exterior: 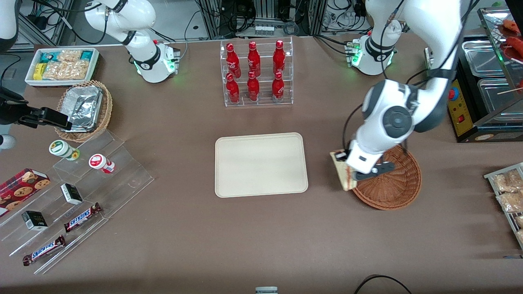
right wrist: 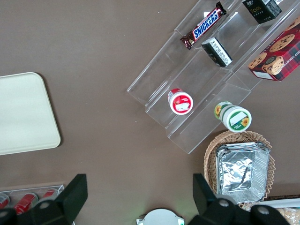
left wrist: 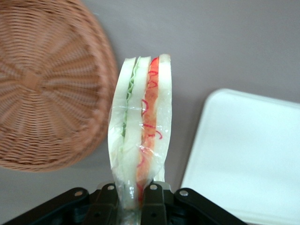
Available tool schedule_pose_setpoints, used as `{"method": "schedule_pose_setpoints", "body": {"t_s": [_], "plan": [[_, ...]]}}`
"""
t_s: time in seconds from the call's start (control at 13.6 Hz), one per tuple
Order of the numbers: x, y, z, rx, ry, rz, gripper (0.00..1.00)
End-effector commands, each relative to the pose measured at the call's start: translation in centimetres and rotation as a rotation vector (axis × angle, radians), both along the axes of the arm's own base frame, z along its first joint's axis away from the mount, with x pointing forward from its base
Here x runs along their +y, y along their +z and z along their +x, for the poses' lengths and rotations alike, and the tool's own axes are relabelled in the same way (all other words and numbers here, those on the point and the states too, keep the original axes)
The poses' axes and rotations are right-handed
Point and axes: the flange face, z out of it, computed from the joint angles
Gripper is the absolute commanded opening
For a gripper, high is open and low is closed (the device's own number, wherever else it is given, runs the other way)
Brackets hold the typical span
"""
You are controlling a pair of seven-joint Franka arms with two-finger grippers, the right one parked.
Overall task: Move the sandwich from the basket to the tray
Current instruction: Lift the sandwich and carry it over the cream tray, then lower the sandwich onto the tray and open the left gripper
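You're looking at the fingers (left wrist: 152,201) pinching in close on the sandwich (left wrist: 140,126), w/ only the wedge's thickness between them, gripping one end of the plastic-wrapped bread. The wedge is sticking straight out from the gripper (left wrist: 132,199), edge-on to the wrist cam: green layer on one side, red on the other, white bread between and outside. It's touching nothing but the fingers.

In the front view the gripper (exterior: 350,176) is hanging at the rim of the basket (exterior: 394,183), on the edge facing the tray (exterior: 261,164). The sandwich (exterior: 342,168) is sitting over bare table (exterior: 261,228) just beside that rim, between basket and tray, closer to the basket. The basket is showing only woven wicker inside. The tray is lying flat mid-table, w/ a strip of brown table separating it from the sandwich. Farther from the front cam, the rack of red bottles (exterior: 255,71) is standing past the tray.
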Motion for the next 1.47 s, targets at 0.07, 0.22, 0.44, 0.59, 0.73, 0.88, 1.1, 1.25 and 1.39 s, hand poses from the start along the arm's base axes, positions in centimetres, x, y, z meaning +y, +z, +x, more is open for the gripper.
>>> {"method": "schedule_pose_setpoints", "body": {"t_s": [0.07, 0.22, 0.44, 0.59, 0.73, 0.88, 1.1, 1.25, 1.39], "plan": [[-7.0, -0.2, -0.2, -0.020, -0.073, 0.004, 0.00], [-12.1, -0.9, -0.8, -0.030, -0.098, -0.008, 0.00], [-18.6, -2.8, -1.1, -0.041, -0.073, -0.014, 0.00], [-21.6, -4.2, -2.0, -0.045, -0.095, -0.016, 0.00], [-23.9, -5.9, -2.8, -0.069, -0.122, 0.017, 0.00], [-26.3, -7.2, -3.8, -0.075, -0.136, 0.029, 0.00], [-27.8, -8.6, -5.2, -0.063, -0.147, 0.039, 0.00], [-28.0, -9.3, -5.5, -0.052, -0.133, 0.047, 0.00], [-27.8, -9.5, -5.9, -0.018, -0.120, 0.066, 0.00]]}}
